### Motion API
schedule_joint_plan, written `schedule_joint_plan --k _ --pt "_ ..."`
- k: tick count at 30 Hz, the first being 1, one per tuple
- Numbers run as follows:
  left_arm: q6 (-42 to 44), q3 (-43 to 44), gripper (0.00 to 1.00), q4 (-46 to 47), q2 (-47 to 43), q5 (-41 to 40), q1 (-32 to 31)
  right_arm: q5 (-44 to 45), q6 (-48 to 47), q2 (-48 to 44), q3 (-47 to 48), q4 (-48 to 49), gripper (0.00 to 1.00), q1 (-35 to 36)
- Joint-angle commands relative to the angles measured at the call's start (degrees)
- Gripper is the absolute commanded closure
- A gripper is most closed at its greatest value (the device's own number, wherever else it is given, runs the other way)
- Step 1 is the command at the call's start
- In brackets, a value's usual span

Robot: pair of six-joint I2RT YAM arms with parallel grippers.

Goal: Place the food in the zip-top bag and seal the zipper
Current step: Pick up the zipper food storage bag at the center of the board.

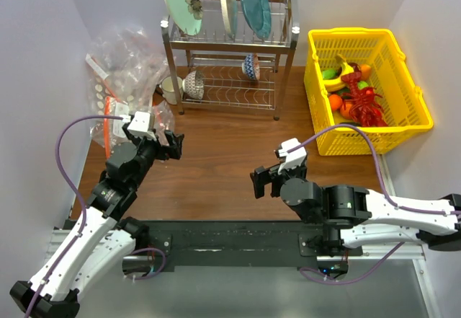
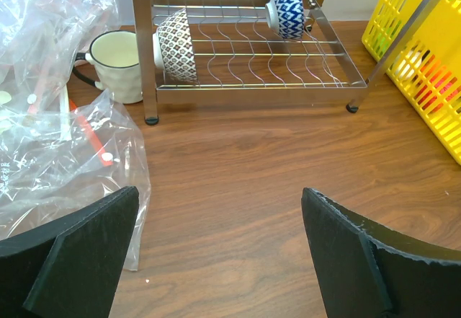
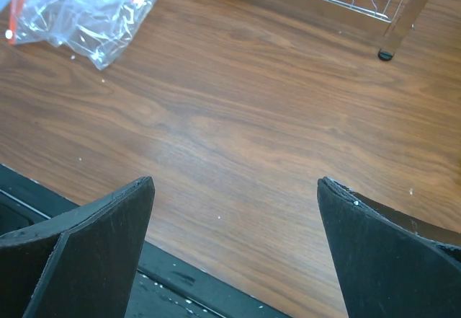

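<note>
Nothing of the task is done yet, by my judgement. My left pincer (image 1: 168,139) has its fingers spread wide and holds nothing. The zip-top bag (image 2: 72,152) lies just to its left, with no food inside; I cannot tell whether its zipper is open. My right pincer (image 1: 265,177) is equally spread and empty above the wooden table (image 3: 238,116). The red lobster (image 1: 367,103) and the orange (image 1: 336,102) sit in the yellow basket (image 1: 374,141), well ahead and to its right. Fetching, filling and sealing are all left.
</note>
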Motion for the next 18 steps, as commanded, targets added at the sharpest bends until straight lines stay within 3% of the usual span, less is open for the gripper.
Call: schedule_joint_plan --k 1,13,18 --pt "1.5 0.7 0.00 1.2 -0.1 -0.1 0.5 2.1 -0.3 -1.0 -0.2 2.7 0.01 0.1" --pt "3.1 2.5 0.00 -0.4 1.6 0.1 0.6 -4.0 -8.3 -1.6 -1.9 6.3 0.01 0.0" --pt "0.7 5.9 0.00 -3.3 5.3 -4.5 0.7 -5.0 -12.9 -4.0 -4.7 10.3 0.01 0.1"
